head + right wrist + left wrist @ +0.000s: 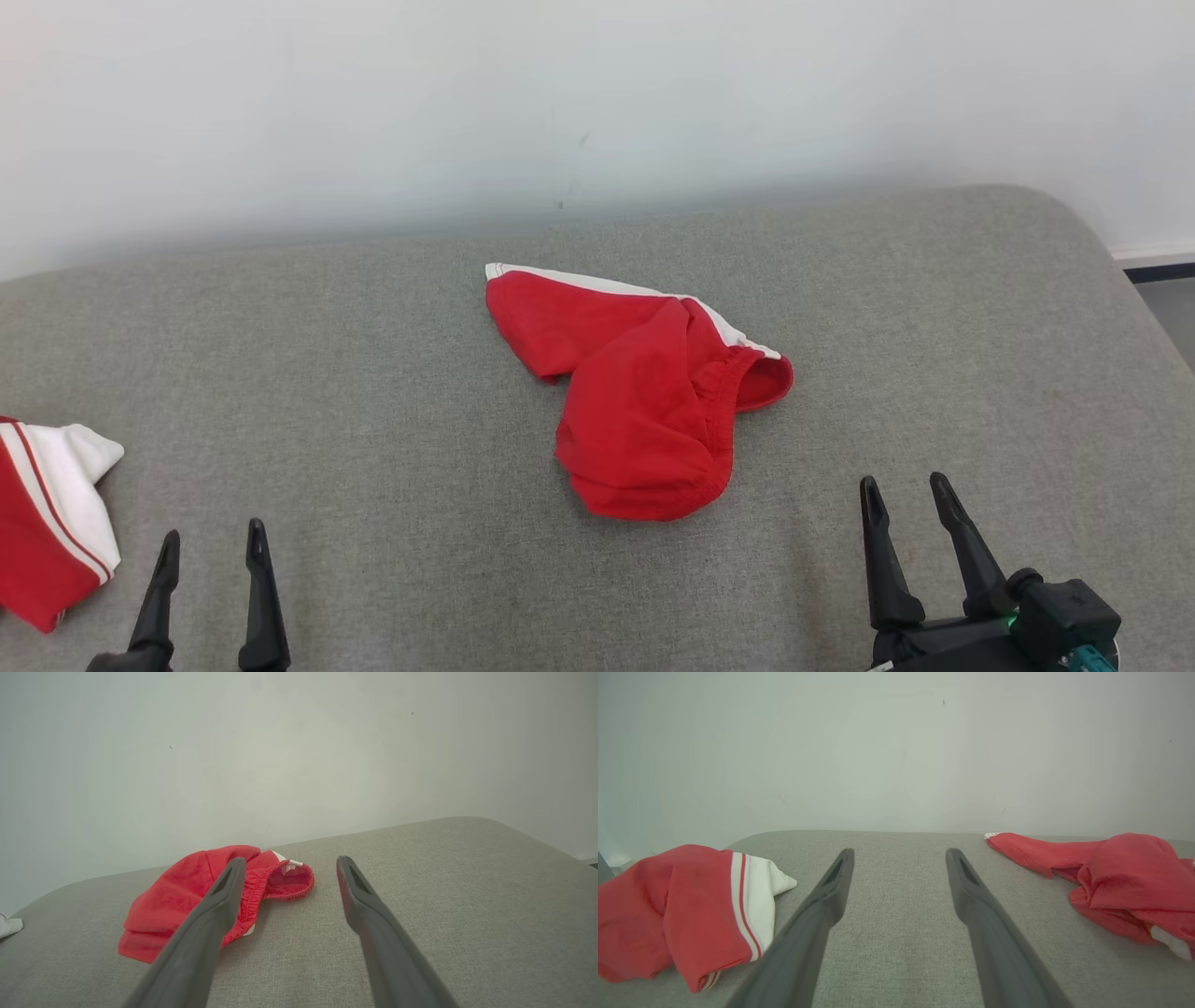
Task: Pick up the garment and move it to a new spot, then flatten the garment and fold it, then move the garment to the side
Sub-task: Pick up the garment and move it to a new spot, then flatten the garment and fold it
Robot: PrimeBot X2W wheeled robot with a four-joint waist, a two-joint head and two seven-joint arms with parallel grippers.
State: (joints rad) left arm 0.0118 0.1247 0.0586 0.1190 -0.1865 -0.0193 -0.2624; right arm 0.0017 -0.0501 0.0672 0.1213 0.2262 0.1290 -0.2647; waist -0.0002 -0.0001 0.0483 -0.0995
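Both arms sit low at the near side of the grey cushion (392,355), fingers pointing away from the robot toward the white wall (560,93). Pose, left gripper (213,532): jaws spread wide with nothing between them, over bare fabric, well left of the small red garment (644,401) with white trim and nearer the robot than it. Pose, right gripper (904,481): jaws likewise wide apart and empty, near the small red garment's right side and apart from it. In the right wrist view one finger crosses that garment's elastic hem by line of sight only. The garment (47,523), a jersey, lies bunched on the cushion far left of the small red garment, just left of the left gripper and not touching it. Its red body is heaped in soft folds. One white sleeve lies on top, its pointed corner aimed toward the small red garment, and red-and-white striped trim runs along the sleeve. The head view's edge cuts off the jersey's left part.
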